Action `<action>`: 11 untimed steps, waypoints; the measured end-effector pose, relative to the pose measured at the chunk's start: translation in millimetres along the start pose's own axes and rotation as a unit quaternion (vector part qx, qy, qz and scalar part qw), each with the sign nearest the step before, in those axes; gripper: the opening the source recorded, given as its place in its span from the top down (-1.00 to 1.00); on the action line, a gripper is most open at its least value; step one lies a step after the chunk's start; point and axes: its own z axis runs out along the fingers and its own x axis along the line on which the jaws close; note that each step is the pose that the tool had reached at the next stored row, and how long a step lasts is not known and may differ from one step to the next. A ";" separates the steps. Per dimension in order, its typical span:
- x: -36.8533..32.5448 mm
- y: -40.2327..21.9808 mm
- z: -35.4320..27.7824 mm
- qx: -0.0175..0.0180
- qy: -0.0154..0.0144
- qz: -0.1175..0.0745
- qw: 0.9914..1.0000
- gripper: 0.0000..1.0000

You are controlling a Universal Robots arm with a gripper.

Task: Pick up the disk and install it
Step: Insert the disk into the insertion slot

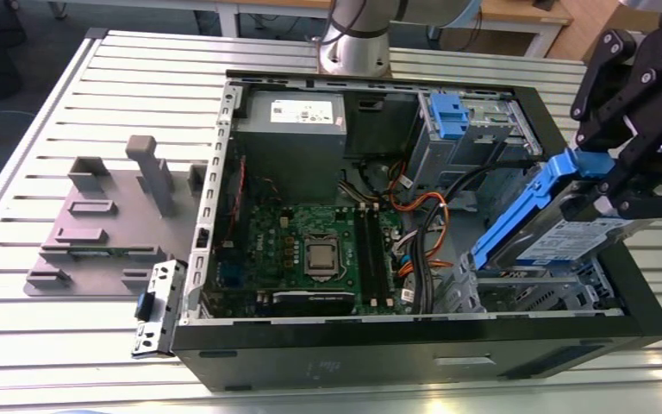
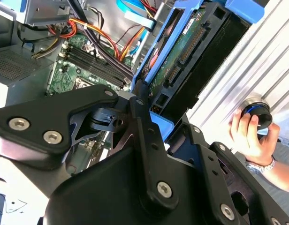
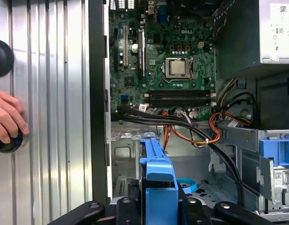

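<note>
The disk (image 1: 572, 240), a silver-grey drive with a white-and-blue label in blue plastic rails, hangs tilted over the metal drive cage (image 1: 538, 289) at the exterior view's right end of the open computer case (image 1: 423, 354). My gripper (image 1: 613, 185) is shut on its upper end. The second wrist view shows the disk's green circuit-board underside (image 2: 182, 61) beyond the black fingers (image 2: 140, 112). In the first wrist view the disk's blue rail (image 3: 156, 171) sticks out from the gripper (image 3: 158, 211) toward the case floor.
Inside the case lie the motherboard (image 1: 320, 250), orange and black cables (image 1: 417, 216) and another blue caddy (image 1: 446, 116). A grey fixture (image 1: 101, 224) and a small bracket (image 1: 153, 306) lie to the case's left in the exterior view. A person's hand (image 2: 252, 136) rests on a black knob on the table.
</note>
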 end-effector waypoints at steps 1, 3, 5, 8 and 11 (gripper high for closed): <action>-1.1 -0.7 0.8 0.000 0.000 0.000 1.000 0.27; -3.3 -2.3 2.5 0.000 0.000 0.000 1.000 0.27; -4.6 -4.1 4.2 0.000 0.000 0.000 1.000 0.27; -5.0 -5.0 6.6 0.000 0.000 0.000 1.000 0.27; -4.9 -5.1 7.5 0.000 0.002 0.000 1.000 0.27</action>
